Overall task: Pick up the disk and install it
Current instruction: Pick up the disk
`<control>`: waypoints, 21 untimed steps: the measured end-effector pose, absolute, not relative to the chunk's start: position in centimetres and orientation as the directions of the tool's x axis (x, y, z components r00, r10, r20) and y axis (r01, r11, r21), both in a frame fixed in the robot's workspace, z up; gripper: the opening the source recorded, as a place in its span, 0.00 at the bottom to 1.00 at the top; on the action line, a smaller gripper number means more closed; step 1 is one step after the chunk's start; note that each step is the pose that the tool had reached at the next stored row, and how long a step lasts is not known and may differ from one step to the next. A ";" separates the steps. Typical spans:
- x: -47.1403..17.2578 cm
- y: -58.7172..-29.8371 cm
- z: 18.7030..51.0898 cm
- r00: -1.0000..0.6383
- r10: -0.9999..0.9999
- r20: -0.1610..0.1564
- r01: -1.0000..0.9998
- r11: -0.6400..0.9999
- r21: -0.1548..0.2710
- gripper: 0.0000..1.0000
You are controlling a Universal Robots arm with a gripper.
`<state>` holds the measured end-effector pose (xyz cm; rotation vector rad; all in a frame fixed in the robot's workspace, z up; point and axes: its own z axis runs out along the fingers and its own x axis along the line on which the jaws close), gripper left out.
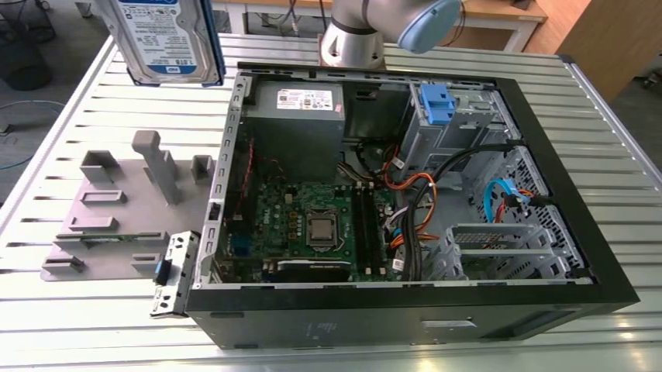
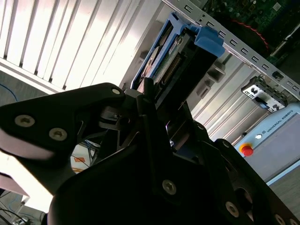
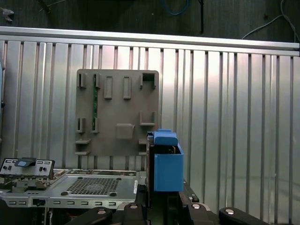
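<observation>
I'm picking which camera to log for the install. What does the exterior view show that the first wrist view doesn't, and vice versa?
Exterior view: the inside of the open computer case, with motherboard, power supply and blue bracket, plus the labelled face of the disk. First wrist view: the disk edge-on, rising from the hand. Both: the disk held aloft, the grey fixture plate, the slatted table.

The ribbed silver metal table [image 1: 610, 147] carries a flat grey slotted holder plate [image 1: 114, 225] below the gripper [image 3: 164, 201], and an open black computer case [image 1: 414, 325] off to its side.
</observation>
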<state>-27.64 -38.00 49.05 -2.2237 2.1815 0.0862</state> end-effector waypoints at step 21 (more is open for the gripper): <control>-25.5 -38.0 49.0 0.018 -0.998 -0.057 -1.000 -0.020 0.021 0.35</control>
